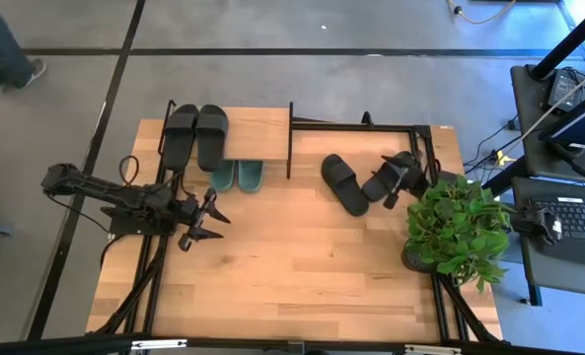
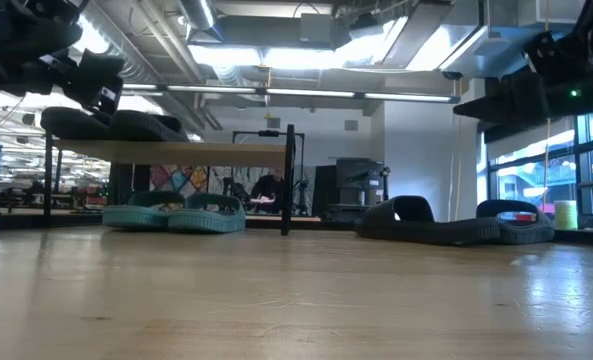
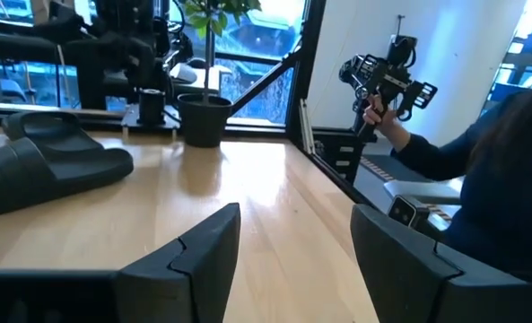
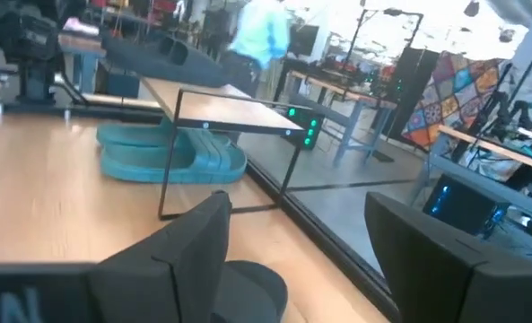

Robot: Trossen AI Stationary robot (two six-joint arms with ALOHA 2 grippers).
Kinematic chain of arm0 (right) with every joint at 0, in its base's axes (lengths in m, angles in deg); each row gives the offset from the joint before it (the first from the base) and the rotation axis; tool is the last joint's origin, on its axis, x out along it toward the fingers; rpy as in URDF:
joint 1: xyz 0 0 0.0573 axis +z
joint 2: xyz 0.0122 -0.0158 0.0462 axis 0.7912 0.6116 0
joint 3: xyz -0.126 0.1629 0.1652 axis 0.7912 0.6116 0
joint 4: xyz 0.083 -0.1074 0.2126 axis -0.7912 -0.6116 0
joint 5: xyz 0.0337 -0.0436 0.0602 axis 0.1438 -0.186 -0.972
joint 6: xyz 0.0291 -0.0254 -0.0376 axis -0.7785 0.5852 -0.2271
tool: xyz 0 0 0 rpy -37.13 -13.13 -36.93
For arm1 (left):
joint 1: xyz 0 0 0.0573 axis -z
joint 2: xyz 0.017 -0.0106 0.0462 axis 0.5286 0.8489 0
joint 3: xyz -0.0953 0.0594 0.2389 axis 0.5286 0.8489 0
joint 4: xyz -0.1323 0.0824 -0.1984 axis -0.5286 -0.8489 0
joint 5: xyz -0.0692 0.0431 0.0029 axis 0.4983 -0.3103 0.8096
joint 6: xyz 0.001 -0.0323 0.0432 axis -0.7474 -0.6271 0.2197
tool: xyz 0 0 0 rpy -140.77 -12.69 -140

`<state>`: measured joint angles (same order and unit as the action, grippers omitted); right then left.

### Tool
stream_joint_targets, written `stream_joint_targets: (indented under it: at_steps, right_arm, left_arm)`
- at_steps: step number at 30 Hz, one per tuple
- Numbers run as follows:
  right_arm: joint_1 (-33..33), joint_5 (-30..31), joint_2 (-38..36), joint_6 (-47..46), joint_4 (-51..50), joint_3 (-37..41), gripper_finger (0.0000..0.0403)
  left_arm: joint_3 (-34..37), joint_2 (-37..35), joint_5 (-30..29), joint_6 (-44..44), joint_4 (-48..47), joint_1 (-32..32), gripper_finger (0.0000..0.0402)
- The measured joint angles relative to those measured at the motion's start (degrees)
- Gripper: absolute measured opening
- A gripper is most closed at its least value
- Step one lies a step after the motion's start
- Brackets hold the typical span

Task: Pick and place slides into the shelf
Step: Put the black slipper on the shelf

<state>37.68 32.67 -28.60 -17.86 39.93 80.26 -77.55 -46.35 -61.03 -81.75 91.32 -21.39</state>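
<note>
Black slides pair [image 1: 197, 134] sitting on shelf [image 1: 262, 126] top, green pair [image 1: 237, 175] under it, two black slides [image 1: 361, 181] lying on table [image 1: 292, 266] nr plant [image 1: 458, 225]. Right gripper [image 1: 399, 185] hovering over them, jaws apart; left gripper [image 1: 205, 219] mid-table, jaws apart, empty. We're judging: straddle strap squarely w/ right jaws, then close.

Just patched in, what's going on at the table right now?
Slides are being shelved. Two black slides lie on the shelf top, two green slides beneath it. Two more black ones lie on the table. The left gripper hangs open and empty in front of the shelf; the right gripper, open, is over the loose pair.
</note>
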Motion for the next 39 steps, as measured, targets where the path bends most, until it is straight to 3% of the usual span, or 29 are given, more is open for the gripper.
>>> stream_joint_targets:
  at_steps: [9, 15, 24, 29, 39]
  right_arm:
    - [2.9, 0.3, 20.2, 8.0, -4.1, -13.9, 0.0257]
    - [4.1, 7.6, 37.6, 10.4, -16.5, -24.3, 0.0257]
    - [5.7, 7.2, 57.4, 10.5, -17.4, -30.1, 0.0257]
    - [5.7, 7.2, 61.2, 10.1, -17.4, -30.6, 0.0257]
    - [5.6, 8.8, 58.6, 10.0, -17.2, -30.6, 0.0257]
  left_arm:
    - [0.0, -1.0, -0.8, 0.2, -0.3, 0.0, 0.0205]
    - [0.0, -1.0, -2.4, 0.2, -0.4, 0.0, 0.0205]
    - [0.0, -0.9, -3.4, 0.2, -1.8, 0.0, 0.0205]
    - [0.0, -0.9, -3.5, 0.2, -1.8, 0.0, 0.0205]
    - [0.0, -0.9, -3.5, 0.1, -1.8, 0.0, 0.0205]
